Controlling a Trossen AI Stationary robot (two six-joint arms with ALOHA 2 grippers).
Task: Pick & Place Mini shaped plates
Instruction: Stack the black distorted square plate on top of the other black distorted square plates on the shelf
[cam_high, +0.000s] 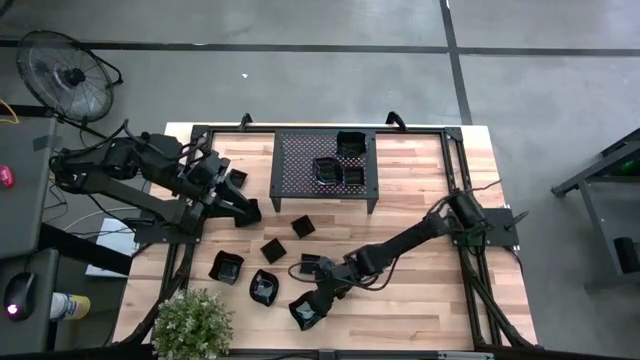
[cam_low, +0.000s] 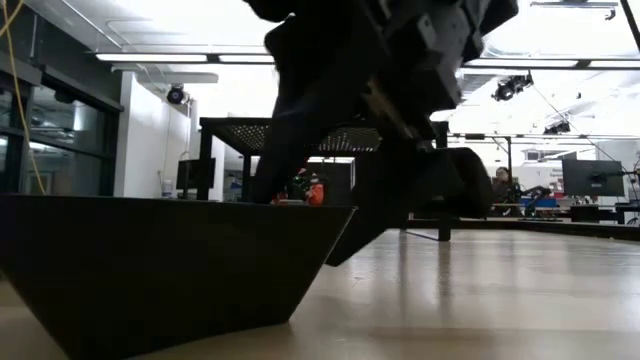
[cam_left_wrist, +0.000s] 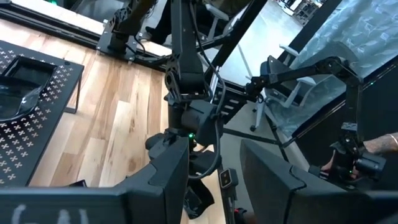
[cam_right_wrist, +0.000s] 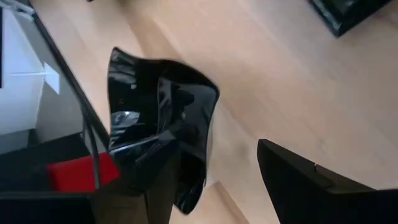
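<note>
At about 6 o'clock on the pale wooden counter (cam_high: 420, 290), near its front edge, the right pincer (cam_high: 318, 303) is reaching down over a glossy black wavy-rimmed mini plate (cam_high: 305, 312). In the right wrist view one dark finger (cam_right_wrist: 155, 186) is lying against the plate's (cam_right_wrist: 163, 118) rim while the other is standing well apart from it, so the pincer is wide open around the rim, not clamped. More glossy black mini plates are lying loose just beyond, at 7 to 8 o'clock: a wavy one (cam_high: 264, 288), another (cam_high: 226, 267) and small square ones (cam_high: 273, 250). Farther back, at 12 o'clock, three more are sitting on the large black perforated metal rack (cam_high: 300, 165). At 10 o'clock the left pincer (cam_high: 222, 180) is hovering, its fingers spread and empty.
</note>
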